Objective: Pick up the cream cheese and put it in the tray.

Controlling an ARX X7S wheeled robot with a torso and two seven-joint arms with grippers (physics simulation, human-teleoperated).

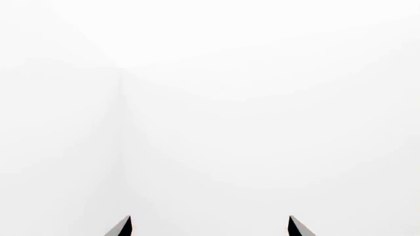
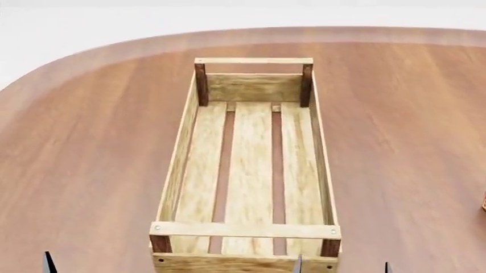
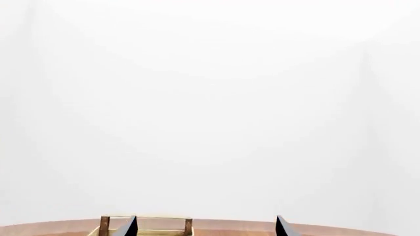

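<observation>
1. One broad round-edged reddish-brown wooden table (image 2: 91, 170) fills your head view, with white background beyond its far rim.
2. The tray (image 2: 249, 230), a long light wooden slatted crate with dark brown corner posts and a rail handle at each end, sits mid-table with nothing inside, so the placing is all still ahead of you.
3. At the right border a reddish-orange sliver (image 2: 484, 202) peeks in; you cannot tell what it is.
4. Your right gripper (image 3: 206, 227) shows two dark tips spread wide with nothing between them, the far handle of the tray just beyond.
5. Your left gripper (image 1: 210, 227) is likewise parted and holds nothing, facing blank white.
6. The cream cheese appears in no view; judging by this, you must find it first. Nothing blocks the tray.
</observation>
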